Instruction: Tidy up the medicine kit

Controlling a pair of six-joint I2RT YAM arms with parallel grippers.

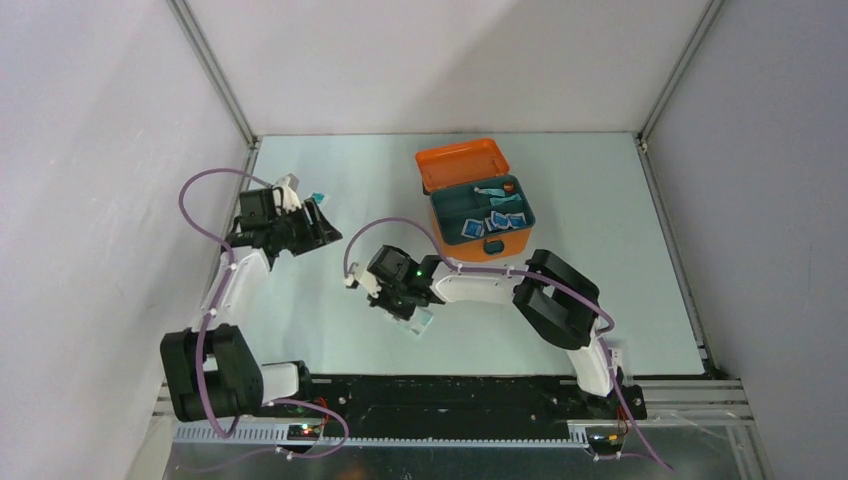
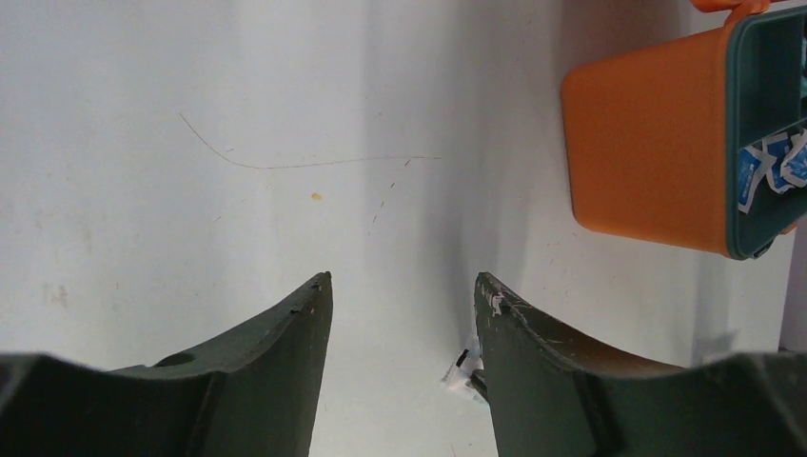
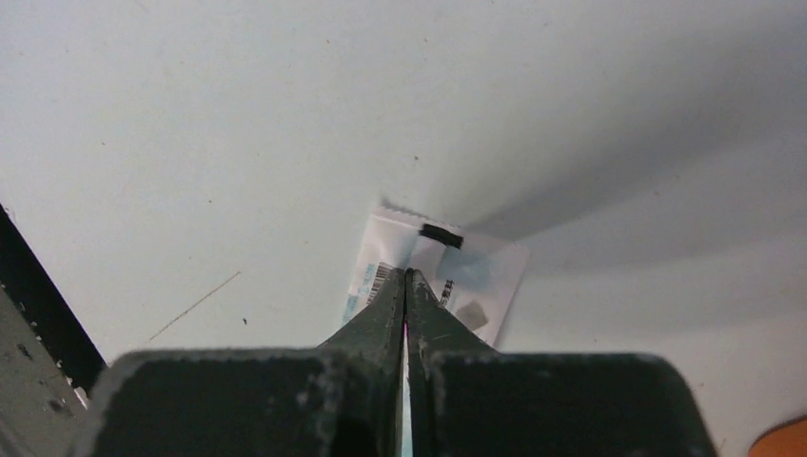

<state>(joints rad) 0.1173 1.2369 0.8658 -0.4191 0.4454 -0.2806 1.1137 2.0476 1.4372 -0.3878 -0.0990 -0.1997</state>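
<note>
Lid open at upper centre-right, the bright orange plastic medicine kit (image 1: 460,163) looks rigid and light, best gripped by a wall; the right end effector (image 3: 407,276) pinches a flat white sachet (image 3: 476,276), the left end effector (image 2: 402,278) gapes wide.

— What does the end effector (image 3: 406,278) hold?
— A flat white packet (image 3: 481,276) with a barcode and blue print. The two fingers are pressed together near its far edge, and only a little of it sticks out beyond the tips.
— And beneath it?
— A pale surface (image 3: 219,133), with grey shadow to the right of the tips.
</note>
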